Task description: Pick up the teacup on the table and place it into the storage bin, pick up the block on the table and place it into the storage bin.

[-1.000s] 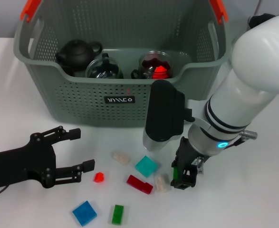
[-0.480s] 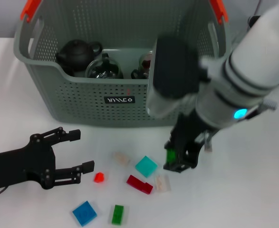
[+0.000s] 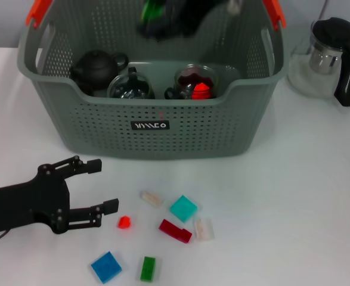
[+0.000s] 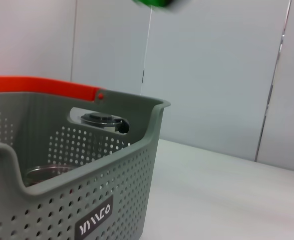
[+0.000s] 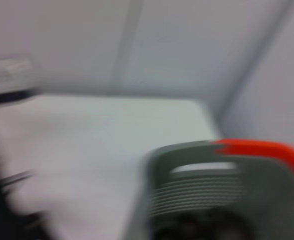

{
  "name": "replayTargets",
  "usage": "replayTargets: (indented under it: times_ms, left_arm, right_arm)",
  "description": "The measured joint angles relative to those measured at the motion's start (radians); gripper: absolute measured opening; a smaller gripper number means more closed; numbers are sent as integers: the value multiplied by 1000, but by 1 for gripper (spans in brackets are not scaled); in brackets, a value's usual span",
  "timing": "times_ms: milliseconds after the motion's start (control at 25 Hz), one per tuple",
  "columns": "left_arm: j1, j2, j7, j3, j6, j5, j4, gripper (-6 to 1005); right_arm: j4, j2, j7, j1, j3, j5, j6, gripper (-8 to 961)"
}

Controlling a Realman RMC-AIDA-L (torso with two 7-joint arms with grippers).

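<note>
The storage bin point(image 3: 103, 128) stands at the back of the table, grey-green with orange handle ends; the left wrist view shows its wall point(image 4: 61, 200) close up. Inside it are a black teapot point(image 3: 97, 64) and two glass teacups point(image 3: 130, 86), one with a red piece in it point(image 3: 197, 83). My right gripper point(image 3: 175, 15) is a blur high over the bin's back part, shut on a green block point(image 3: 152, 11), also seen in the left wrist view point(image 4: 154, 2). My left gripper point(image 3: 103, 186) is held open above the table at front left. No teacup stands on the table.
Several loose blocks lie in front of the bin: red point(image 3: 124, 222), cream point(image 3: 151, 198), teal point(image 3: 183, 208), dark red point(image 3: 175, 230), blue point(image 3: 106, 267), green point(image 3: 148, 269). A glass pitcher with a black handle point(image 3: 330, 56) stands to the bin's right.
My right arm has lifted from the table by the blocks, carrying the green block up and over the bin. The left arm has stayed put.
</note>
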Motion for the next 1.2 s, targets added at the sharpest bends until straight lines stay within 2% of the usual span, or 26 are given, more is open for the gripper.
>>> replayTargets:
  times_ms: [120, 360, 600, 800, 1200]
  left_arm:
    - [-1, 0, 0, 0, 1, -2, 1, 878]
    - [-1, 2, 0, 0, -2, -6, 2, 877]
    - [-7, 2, 0, 0, -7, -5, -1, 878]
    - [-7, 2, 0, 0, -8, -3, -1, 878]
    - [-6, 3, 0, 0, -10, 4, -1, 878]
  right_arm:
    - [114, -4, -19, 29, 25, -52, 119, 426]
    - [466, -11, -72, 114, 51, -134, 316, 426]
    - [712, -6, -116, 155, 43, -153, 458, 426]
    - [778, -2, -128, 155, 37, -149, 498, 426]
    - [789, -4, -116, 142, 27, -171, 505, 447]
